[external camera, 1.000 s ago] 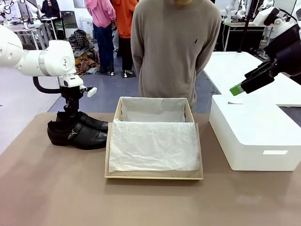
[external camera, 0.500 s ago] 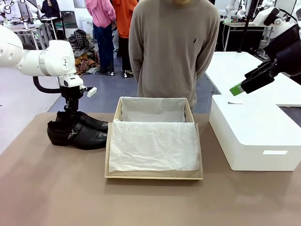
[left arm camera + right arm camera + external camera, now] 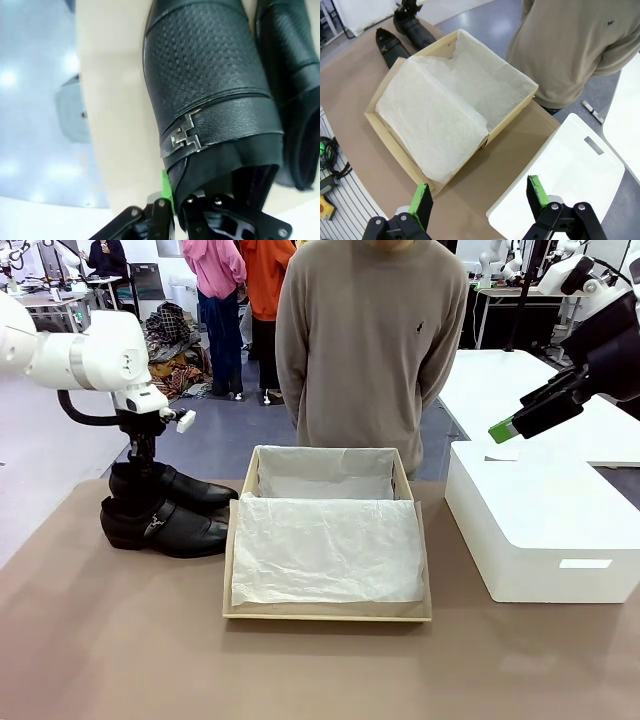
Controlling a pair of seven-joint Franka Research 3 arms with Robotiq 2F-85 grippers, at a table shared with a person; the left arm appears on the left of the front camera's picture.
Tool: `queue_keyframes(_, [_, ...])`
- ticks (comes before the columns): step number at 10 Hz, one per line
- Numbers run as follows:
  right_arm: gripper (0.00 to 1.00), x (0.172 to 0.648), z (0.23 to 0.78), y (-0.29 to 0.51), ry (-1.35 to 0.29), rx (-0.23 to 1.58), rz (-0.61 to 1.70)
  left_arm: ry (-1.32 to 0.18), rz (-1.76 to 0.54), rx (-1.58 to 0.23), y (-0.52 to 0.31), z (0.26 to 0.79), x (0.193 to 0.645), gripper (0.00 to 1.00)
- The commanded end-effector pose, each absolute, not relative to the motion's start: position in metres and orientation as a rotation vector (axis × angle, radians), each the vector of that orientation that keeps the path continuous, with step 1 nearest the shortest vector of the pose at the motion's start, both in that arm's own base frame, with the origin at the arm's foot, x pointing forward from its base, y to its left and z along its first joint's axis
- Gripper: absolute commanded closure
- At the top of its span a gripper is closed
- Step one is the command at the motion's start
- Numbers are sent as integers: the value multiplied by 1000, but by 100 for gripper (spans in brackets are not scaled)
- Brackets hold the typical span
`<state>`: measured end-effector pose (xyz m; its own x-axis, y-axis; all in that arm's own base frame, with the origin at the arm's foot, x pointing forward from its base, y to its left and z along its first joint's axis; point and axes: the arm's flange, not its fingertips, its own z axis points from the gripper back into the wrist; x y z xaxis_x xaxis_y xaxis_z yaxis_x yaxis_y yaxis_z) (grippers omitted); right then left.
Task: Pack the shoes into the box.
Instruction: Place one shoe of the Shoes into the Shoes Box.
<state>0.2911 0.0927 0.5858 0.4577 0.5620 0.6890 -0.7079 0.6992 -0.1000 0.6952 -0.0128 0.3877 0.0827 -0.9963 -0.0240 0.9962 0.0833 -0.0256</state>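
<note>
Left tool [image 3: 143,472] grips the collar of the glossy black, silver-buckled shoe [image 3: 210,90]; right tool [image 3: 479,189] gapes wide, empty.

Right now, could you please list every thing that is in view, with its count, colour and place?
table: one, brown, under everything
box: one, tan, table centre, open
tissue paper: one lining, white, inside the box
shoes: two, glossy black, table's left, beside the box
white box: one, white, table's right
person: one, beige sweater, far side
left gripper: one, black and green, shut on one shoe's opening
right gripper: one, black and green, open, raised at right
</note>
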Motion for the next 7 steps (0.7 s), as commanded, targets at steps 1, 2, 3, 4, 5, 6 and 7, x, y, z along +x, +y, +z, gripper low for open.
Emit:
queue_keyframes(1, [0, 291, 586, 93, -764, 221, 792, 31, -1432, 82, -1, 417, 708, 100])
queue_keyframes(2, [0, 291, 586, 93, -764, 221, 792, 12, -1413, 100, 3, 433, 710, 100])
queue_keyframes(3, [0, 291, 586, 93, -764, 221, 792, 3, -1390, 102, 2, 448, 709, 100])
queue_keyframes(4, [0, 291, 586, 93, -764, 221, 792, -10, -1370, 90, -5, 466, 705, 100])
queue_keyframes(5, [0, 291, 586, 93, -764, 221, 792, -22, -1360, 83, -12, 483, 700, 100])
queue_keyframes(6, [0, 291, 586, 93, -764, 221, 792, -31, -1347, 66, -22, 499, 693, 100])
queue_keyframes(7, [0, 291, 586, 93, -764, 221, 792, -30, -1327, 45, -35, 513, 686, 100])
